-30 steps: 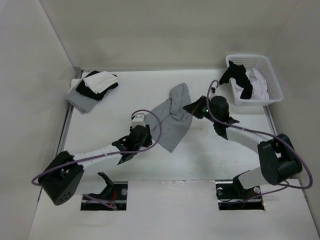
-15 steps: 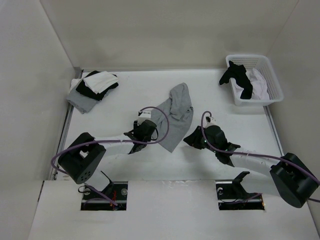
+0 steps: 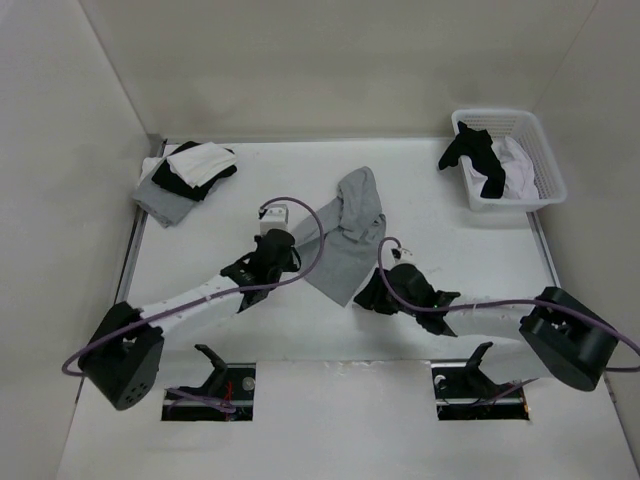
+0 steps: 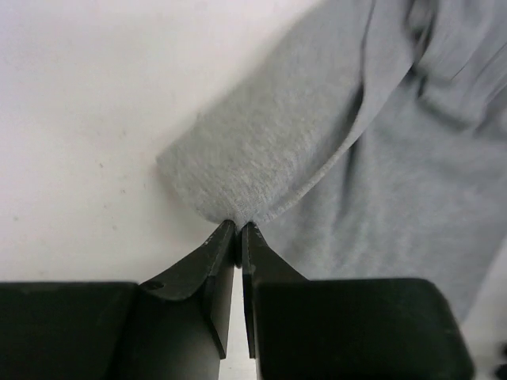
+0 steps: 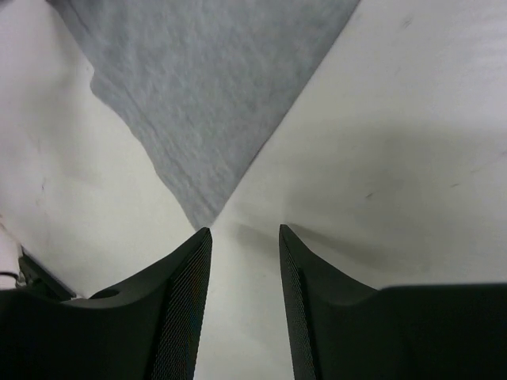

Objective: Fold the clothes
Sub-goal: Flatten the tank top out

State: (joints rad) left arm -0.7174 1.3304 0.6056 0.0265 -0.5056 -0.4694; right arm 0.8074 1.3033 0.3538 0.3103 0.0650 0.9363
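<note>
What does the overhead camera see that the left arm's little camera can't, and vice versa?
Only the overhead view shows the left arm and right arm, the white basket holding a black garment at far right, and the stacked clothes at far left. Only the left wrist view shows, up close, its jaws pinched shut on an edge of the grey T-shirt. Both show that T-shirt lying on the white table.

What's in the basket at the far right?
A black garment hangs over the basket rim, beside a white garment; anything beneath them is covered.
</note>
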